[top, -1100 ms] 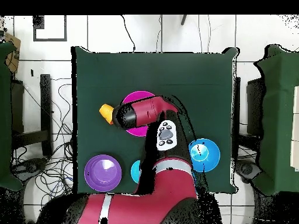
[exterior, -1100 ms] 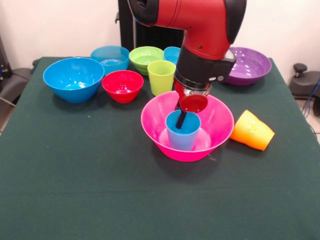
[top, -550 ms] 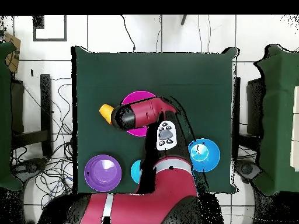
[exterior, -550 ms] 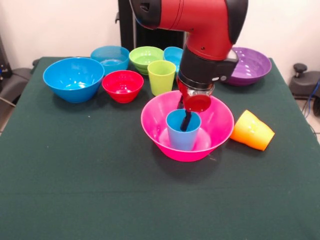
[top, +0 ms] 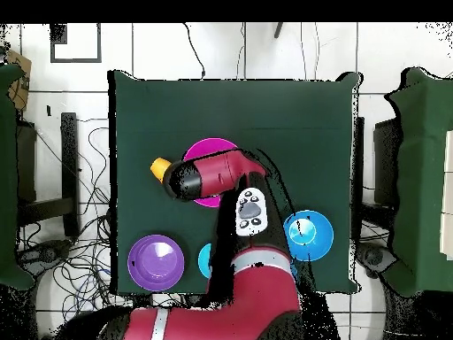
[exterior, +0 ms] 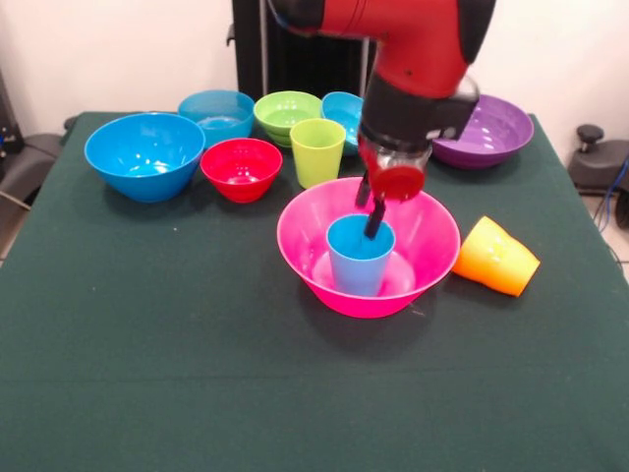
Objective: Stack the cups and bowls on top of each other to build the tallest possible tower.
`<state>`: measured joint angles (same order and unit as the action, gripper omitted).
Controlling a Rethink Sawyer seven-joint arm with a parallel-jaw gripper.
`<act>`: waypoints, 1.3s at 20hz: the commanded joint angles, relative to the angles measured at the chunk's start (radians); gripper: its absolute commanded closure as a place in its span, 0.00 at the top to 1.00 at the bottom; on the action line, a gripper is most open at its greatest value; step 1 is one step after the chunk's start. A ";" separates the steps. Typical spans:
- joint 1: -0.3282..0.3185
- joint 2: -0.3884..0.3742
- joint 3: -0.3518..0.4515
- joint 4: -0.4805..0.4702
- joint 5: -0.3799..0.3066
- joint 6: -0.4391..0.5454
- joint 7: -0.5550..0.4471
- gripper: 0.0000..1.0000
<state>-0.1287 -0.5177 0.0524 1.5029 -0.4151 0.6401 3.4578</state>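
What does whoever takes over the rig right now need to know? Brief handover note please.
Gripper: empty, above the light blue cup; jaws apart, one tip at the cup's rim.
Done: light blue cup upright inside the pink bowl, mid-table.
Not stacked: large blue bowl, red bowl, lime green cup, small blue, lime green and cyan bowls at the far side; purple bowl far right; orange cup on its side beside the pink bowl.
Left: stack everything else.
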 commanded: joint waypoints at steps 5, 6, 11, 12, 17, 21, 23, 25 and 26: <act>0.004 -0.213 0.112 0.151 0.095 0.191 -0.202 1.00; 0.004 -0.218 0.110 0.158 0.096 0.191 -0.199 1.00; -0.011 -0.298 0.120 0.213 0.115 0.245 -0.251 1.00; -0.025 -0.328 0.132 0.243 0.127 0.261 -0.283 1.00; -0.097 -0.364 0.197 0.356 0.154 0.233 -0.363 1.00; -0.142 -0.377 0.199 0.388 0.083 0.193 -0.418 1.00; -0.197 -0.413 0.230 0.426 0.100 0.229 -0.492 1.00; -0.219 -0.436 0.236 0.439 0.091 0.247 -0.526 1.00; -0.224 -0.434 0.235 0.439 0.079 0.240 -0.531 1.00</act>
<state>-0.2997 -0.9223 0.1811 1.8162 -0.2777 0.7963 3.3035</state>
